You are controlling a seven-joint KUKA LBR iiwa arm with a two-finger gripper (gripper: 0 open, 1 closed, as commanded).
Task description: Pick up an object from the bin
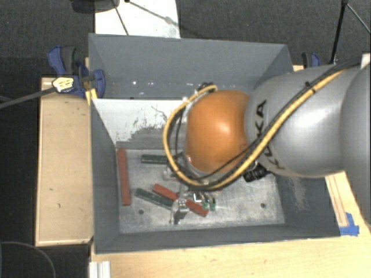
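Observation:
My gripper point(191, 203) reaches down under the orange dome to the bin floor, near the front middle. A red bar passes right under its tip. Just to its left lie the red bar's left end and a dark green bar point(151, 196), side by side. The dome hides most of the gripper.
A long red stick point(123, 177) lies along the bin's left wall. Another dark green bar point(153, 159) rests farther back, left of the dome. The arm covers the bin's right half.

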